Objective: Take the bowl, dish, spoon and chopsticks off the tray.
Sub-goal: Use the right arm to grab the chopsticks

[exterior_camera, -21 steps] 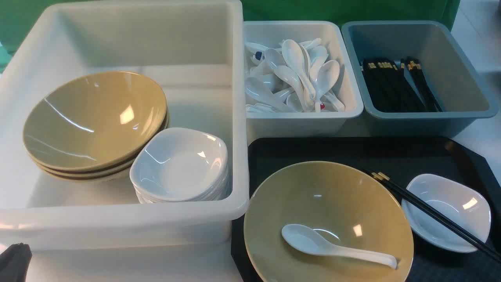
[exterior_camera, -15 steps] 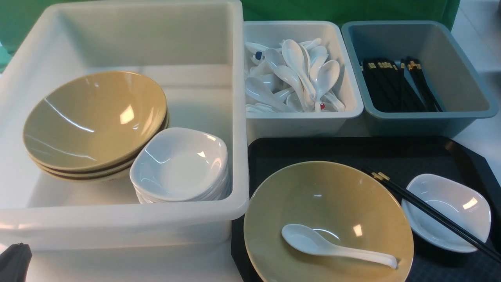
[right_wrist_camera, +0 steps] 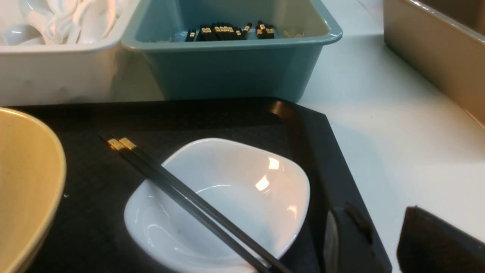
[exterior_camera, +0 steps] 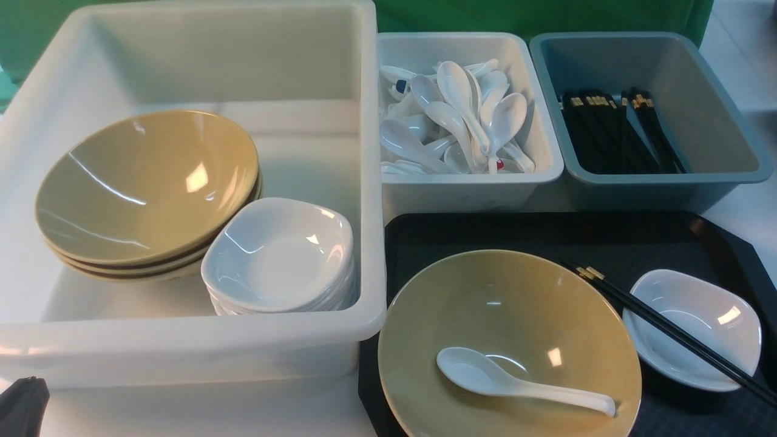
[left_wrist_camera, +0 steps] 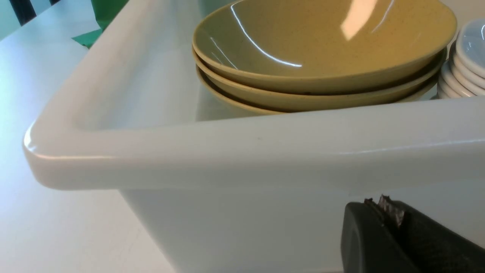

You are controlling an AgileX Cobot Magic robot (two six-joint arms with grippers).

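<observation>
The tan bowl (exterior_camera: 510, 309) sits on the near left of the black tray (exterior_camera: 546, 233), with the white spoon (exterior_camera: 485, 376) lying inside it. The small white dish (exterior_camera: 716, 309) sits on the tray's right. The black chopsticks (exterior_camera: 668, 328) lie across the dish, gold ends toward the bowl. The right wrist view shows the dish (right_wrist_camera: 246, 178), chopsticks (right_wrist_camera: 182, 194), bowl rim (right_wrist_camera: 26, 182) and tray (right_wrist_camera: 227, 117). My right gripper (right_wrist_camera: 382, 216) is open and empty, low beside the tray's right edge. My left gripper (left_wrist_camera: 379, 203) is shut and empty at the large tub's near wall; it shows in the front view (exterior_camera: 21, 403).
A large white tub (exterior_camera: 367, 182) on the left holds a stack of tan bowls (exterior_camera: 145, 182) and a stack of white dishes (exterior_camera: 279, 255). Behind the tray stand a white tub of spoons (exterior_camera: 461, 115) and a grey-blue tub of chopsticks (exterior_camera: 613, 133). A tan box (right_wrist_camera: 435, 49) stands to the right.
</observation>
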